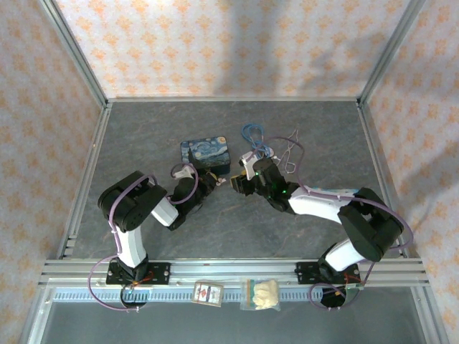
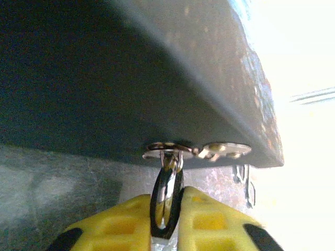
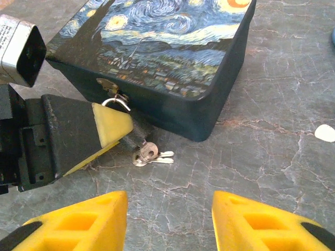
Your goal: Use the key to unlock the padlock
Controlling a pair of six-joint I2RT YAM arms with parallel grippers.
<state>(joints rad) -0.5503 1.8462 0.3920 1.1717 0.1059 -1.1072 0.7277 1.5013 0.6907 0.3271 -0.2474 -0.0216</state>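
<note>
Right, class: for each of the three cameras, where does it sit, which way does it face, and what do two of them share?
Top external: above and behind the bases, looking down at the table; left arm and right arm show.
Left wrist: low against the tin, left gripper shut on the padlock.
Right wrist: low, facing the tin's front; right gripper open.
Shared: both wrist views show the tin, padlock and left gripper.
</note>
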